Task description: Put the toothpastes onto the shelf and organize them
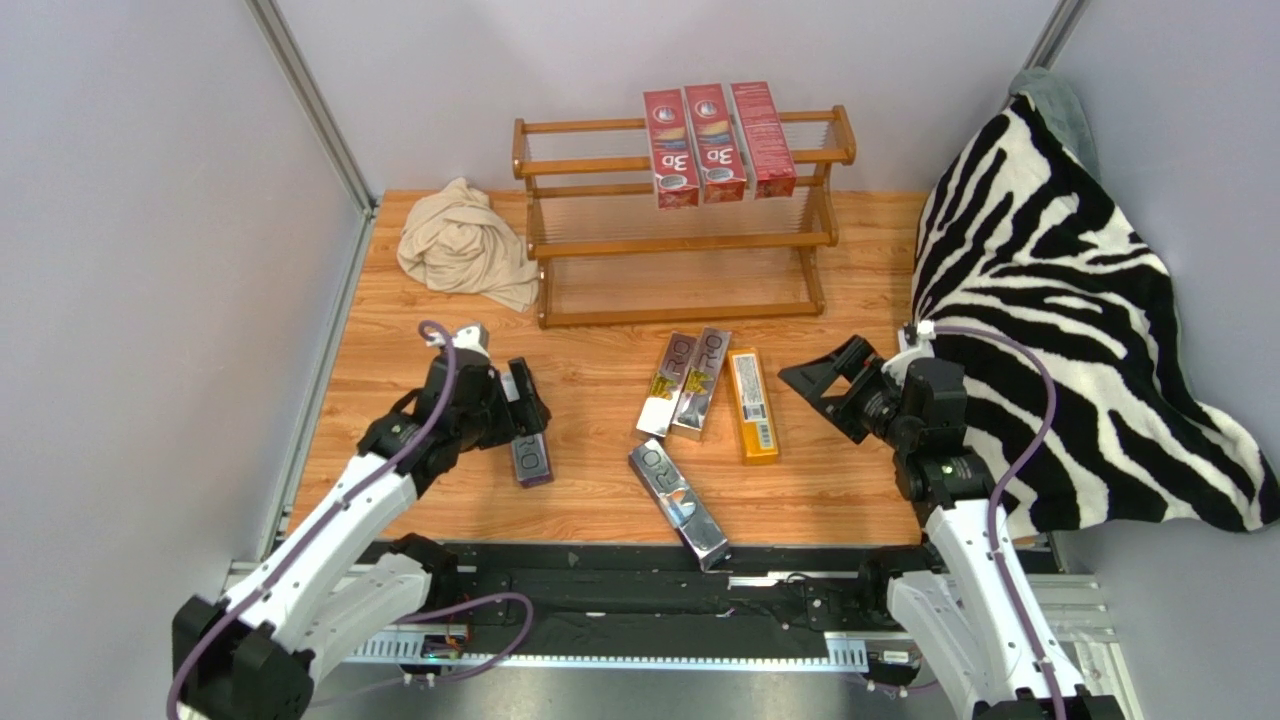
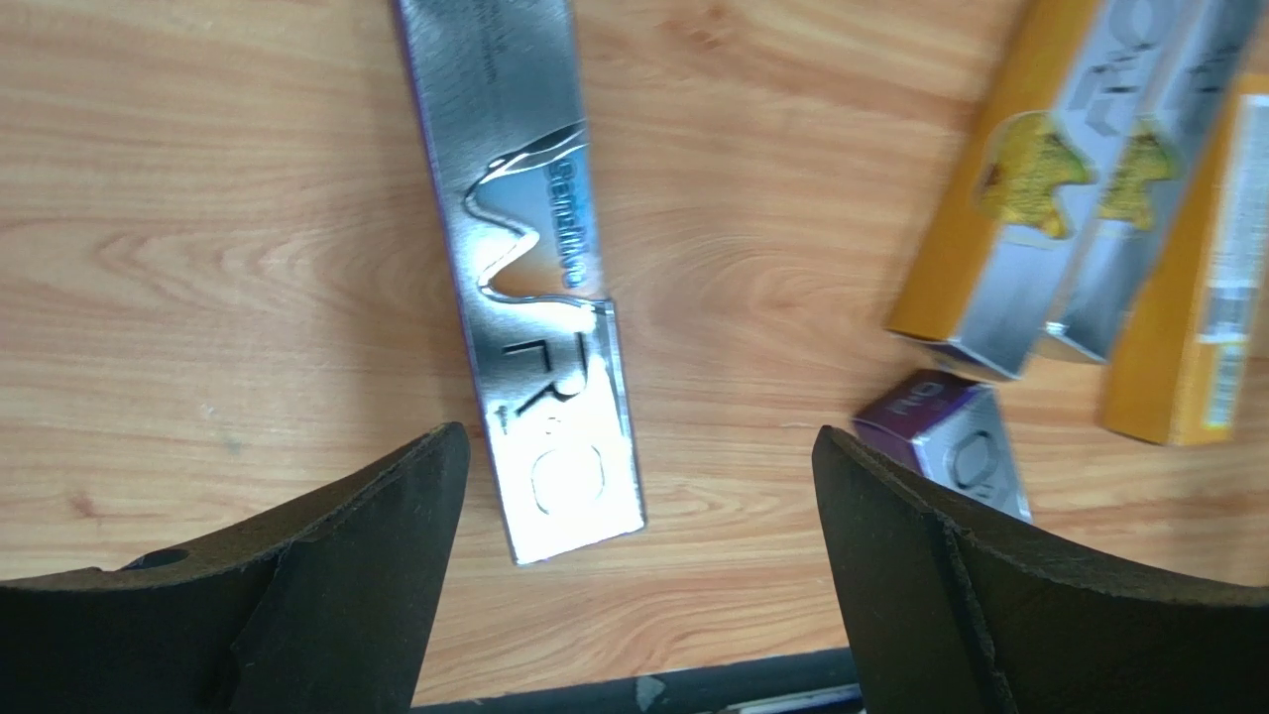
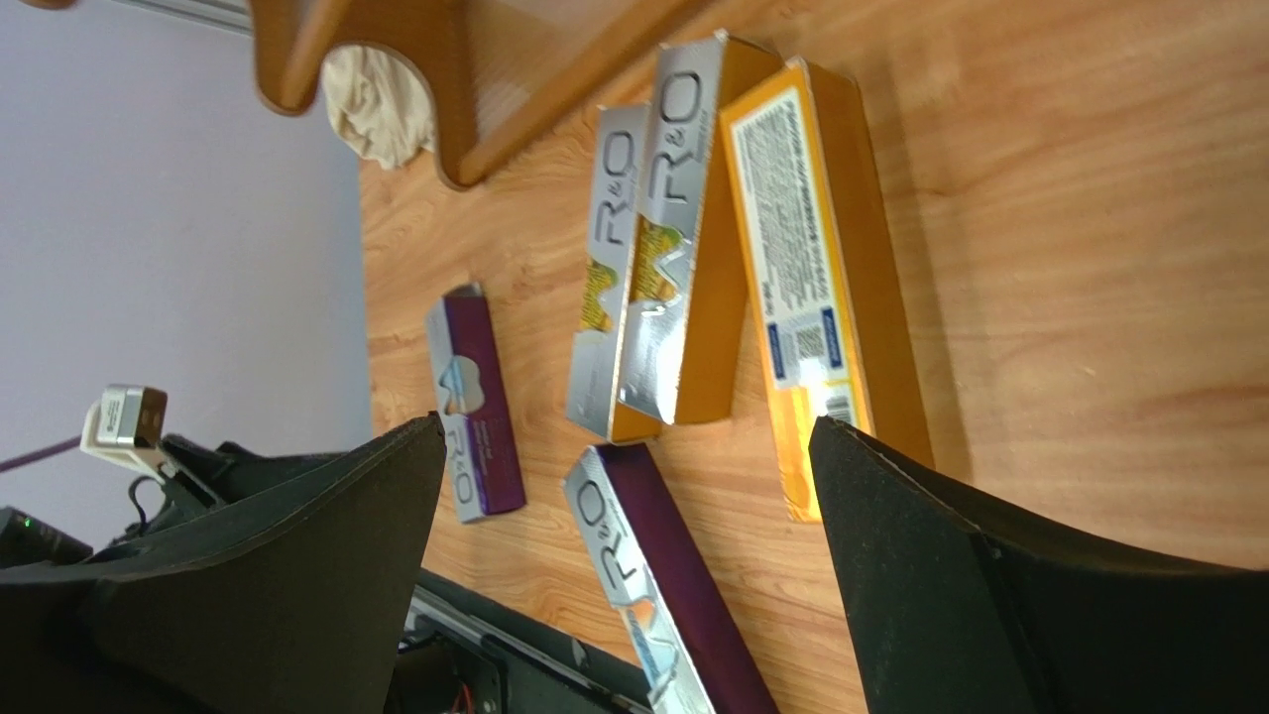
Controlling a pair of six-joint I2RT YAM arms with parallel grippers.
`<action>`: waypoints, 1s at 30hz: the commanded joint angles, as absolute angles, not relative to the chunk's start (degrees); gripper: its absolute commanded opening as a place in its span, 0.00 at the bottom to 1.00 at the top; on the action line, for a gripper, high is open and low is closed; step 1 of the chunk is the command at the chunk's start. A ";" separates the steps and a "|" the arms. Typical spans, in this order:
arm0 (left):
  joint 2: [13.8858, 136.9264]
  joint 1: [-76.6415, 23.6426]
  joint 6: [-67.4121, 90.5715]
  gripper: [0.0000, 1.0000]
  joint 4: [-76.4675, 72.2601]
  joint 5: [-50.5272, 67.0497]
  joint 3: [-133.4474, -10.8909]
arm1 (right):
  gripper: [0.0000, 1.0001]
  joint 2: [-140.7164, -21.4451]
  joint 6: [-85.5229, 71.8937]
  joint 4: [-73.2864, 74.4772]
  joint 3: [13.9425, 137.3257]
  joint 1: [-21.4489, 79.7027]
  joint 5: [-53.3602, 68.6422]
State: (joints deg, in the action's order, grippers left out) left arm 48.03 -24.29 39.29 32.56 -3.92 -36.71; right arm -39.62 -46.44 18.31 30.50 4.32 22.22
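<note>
A beige cloth (image 1: pixel 466 240) lies crumpled at the far left of the wooden surface (image 1: pixel 872 255), just beside the left end of the shelf (image 1: pixel 676 240).

Nearer the arms, the left hand (image 2: pixel 638 444) hangs over the leftmost silver carton (image 1: pixel 531 455), a purple-sided box marked "R&O". Its fingers stand wide apart, one on each side of the carton, and neither touches it. The carton lies flat on the surface.

The shelf stands at the back, in the middle. Three red cartons (image 1: pixel 717 143) lie side by side across its top rails, right of centre, with narrow gaps between them. Two of them show the "3D" mark.

In front of the shelf, a pair of silver cartons (image 1: pixel 684 383) lies flat, long sides touching and slightly tilted. An orange carton (image 1: pixel 753 404) lies just beside them on the right. Closer to the arms, a slanted silver carton (image 1: pixel 679 503) rests alone, its near end at the edge of the surface.

The right hand (image 1: pixel 824 368) hovers to the right of the orange carton, apart from it. Its fingers are spread wide, with nothing between them.

A zebra blanket (image 1: pixel 1067 345) is draped over the far right side.
</note>
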 commanded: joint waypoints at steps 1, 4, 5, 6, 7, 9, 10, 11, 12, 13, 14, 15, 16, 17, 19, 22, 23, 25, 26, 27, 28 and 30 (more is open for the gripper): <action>56.06 -24.43 39.37 0.95 33.49 -8.00 -40.34 | 0.98 -38.50 -43.51 19.07 28.30 4.57 22.59; 63.00 -24.43 39.02 0.94 33.31 -8.35 -42.45 | 0.98 -38.41 -42.98 19.16 27.60 4.48 22.85; 65.80 -24.43 39.11 0.94 33.22 -8.52 -43.06 | 0.98 -38.32 -42.98 19.25 27.42 4.57 23.03; 67.05 -24.43 39.29 0.94 32.96 -8.53 -43.15 | 0.98 -38.32 -42.89 19.34 27.25 4.48 23.29; 68.10 -24.43 39.29 0.94 32.35 -8.44 -43.15 | 0.97 -38.15 -42.80 19.34 27.07 4.57 23.47; 70.66 -24.43 39.46 0.91 30.16 -7.39 -42.63 | 0.97 -37.88 -42.71 19.25 26.81 4.48 23.73; 71.45 -24.43 39.46 0.89 29.28 -6.16 -42.28 | 0.97 -37.71 -42.63 19.25 26.28 4.57 23.82; 72.85 -24.43 39.64 0.86 27.88 -5.80 -41.84 | 0.97 -37.79 -42.54 19.34 26.19 4.57 23.82; 73.56 -24.43 39.73 0.84 27.34 -5.45 -41.57 | 0.98 -37.62 -42.54 19.16 26.02 4.57 24.17; 74.26 -24.52 39.81 0.82 26.90 -5.36 -41.49 | 0.97 -37.53 -42.54 18.64 25.49 4.57 24.69; 75.83 -24.43 39.81 0.82 26.46 -5.45 -41.31 | 0.97 -37.62 -42.54 17.76 25.23 4.66 25.39; 76.55 -24.43 39.90 0.77 26.54 -5.88 -41.40 | 0.98 -37.70 -42.71 17.32 24.88 4.66 26.36; 77.34 -24.43 40.08 0.76 26.80 -6.58 -41.66 | 0.98 -37.71 -42.80 16.79 24.61 4.66 26.80; 78.56 -24.43 40.17 0.75 27.07 -6.85 -41.75 | 0.98 -37.88 -42.80 16.09 24.09 4.66 27.24; 79.54 -24.43 40.43 0.75 26.72 -7.47 -41.57 | 0.98 -38.23 -42.80 15.82 23.73 5.01 27.95; 80.86 -24.43 40.34 0.74 27.33 -8.43 -42.27 | 0.98 -38.58 -43.06 15.21 23.03 5.80 28.30; 81.03 -24.43 40.25 0.73 27.42 -8.44 -42.54 | 0.97 -38.67 -43.33 14.33 22.94 5.97 28.47; 81.04 -24.43 40.25 0.66 27.33 -8.35 -42.45 | 0.97 -38.93 -43.94 13.54 22.24 7.11 29.00; 80.95 -24.43 40.17 0.63 27.25 -8.09 -42.45 | 0.97 -39.28 -44.12 12.67 22.06 7.73 29.00; 80.95 -24.43 40.08 0.59 27.07 -7.82 -42.36 | 0.97 -39.46 -44.21 12.31 21.89 8.26 29.00; 80.95 -24.43 39.90 0.57 26.90 -7.13 -42.28 | 0.97 -39.55 -44.47 11.78 21.80 9.83 28.92; 80.42 -24.43 39.64 0.47 25.93 -5.90 -42.10 | 0.97 -40.08 -44.74 9.15 21.62 11.68 29.35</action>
State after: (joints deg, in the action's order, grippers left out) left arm 80.90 -24.29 39.99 27.88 -7.40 -41.21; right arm -39.62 -43.99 15.79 21.96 8.47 27.62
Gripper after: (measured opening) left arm 0.579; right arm 0.974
